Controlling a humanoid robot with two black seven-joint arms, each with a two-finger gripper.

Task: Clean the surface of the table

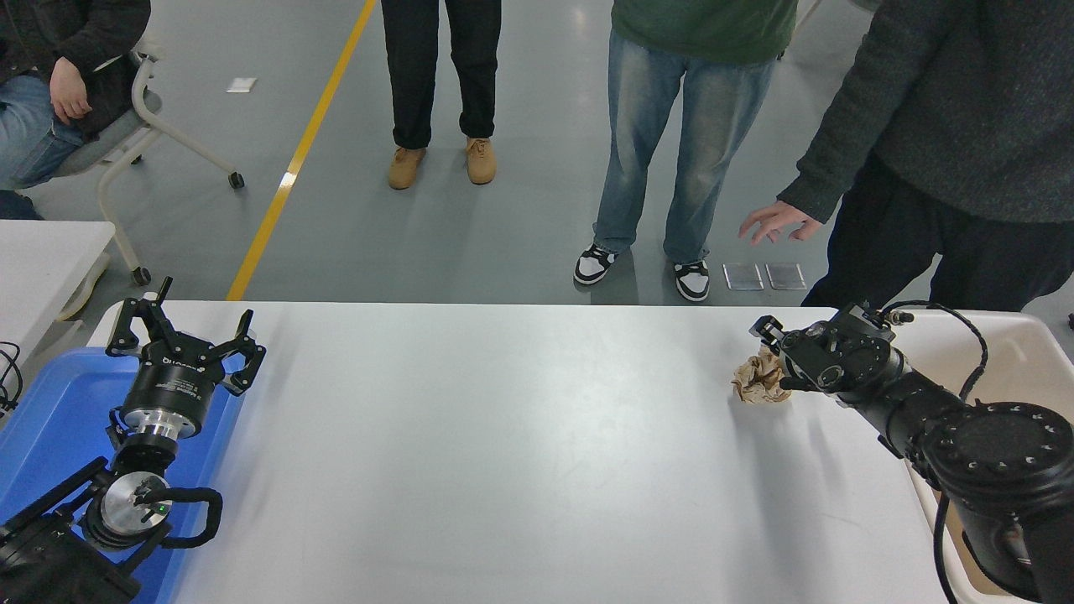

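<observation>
across the wide white tabletop (503, 436) in front of us a crumpled brown paper ball (758, 379) sits far right, our right gripper (774, 356) against it, jaws' state unclear, our left gripper (180, 335) parked, jaws apart.

This looks like a robotics lab or industrial test hall: a smooth grey floor (520, 210) with a yellow line (294, 168) painted across it, a wheeled chair (143, 134) beside a plain white table surface (503, 453), and several people standing at the far side, watching two black robot arms
</observation>
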